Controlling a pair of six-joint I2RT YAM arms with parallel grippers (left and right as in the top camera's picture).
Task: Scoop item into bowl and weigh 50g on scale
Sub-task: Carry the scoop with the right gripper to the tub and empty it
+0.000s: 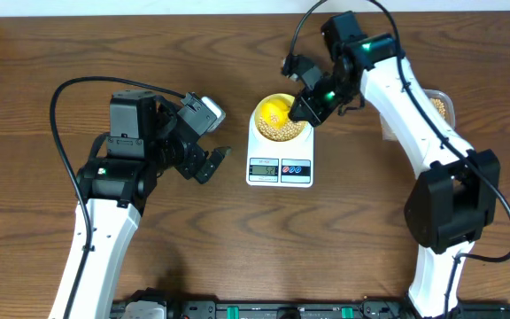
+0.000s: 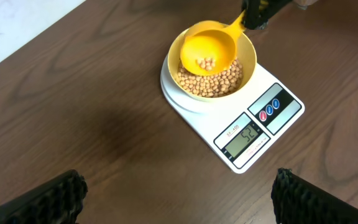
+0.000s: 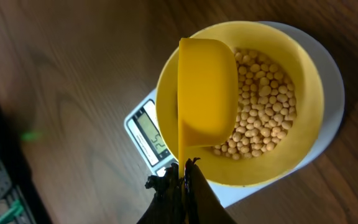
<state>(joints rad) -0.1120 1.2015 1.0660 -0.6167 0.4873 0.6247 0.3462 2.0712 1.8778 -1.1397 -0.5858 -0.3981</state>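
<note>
The white scale (image 1: 280, 168) lies mid-table with the pale-yellow bowl (image 1: 281, 131) on its platform. Tan beans (image 2: 219, 82) fill the bowl's bottom. My right gripper (image 3: 184, 180) is shut on the handle of a bright yellow scoop (image 3: 207, 93). The scoop's cup hangs tilted over the bowl's (image 3: 309, 74) left half, with a few beans (image 2: 205, 63) left inside it. My left gripper (image 2: 179, 199) stands open just left of the scale (image 2: 263, 121), high over the wood, nothing between its fingers (image 2: 48, 199). The scale's display (image 2: 247, 138) shows digits.
A clear tub (image 1: 441, 108) holding more beans sits at the right, half hidden behind the right arm. The right arm reaches across from the right edge to the bowl. Bare wood lies left of the scale and in front of it.
</note>
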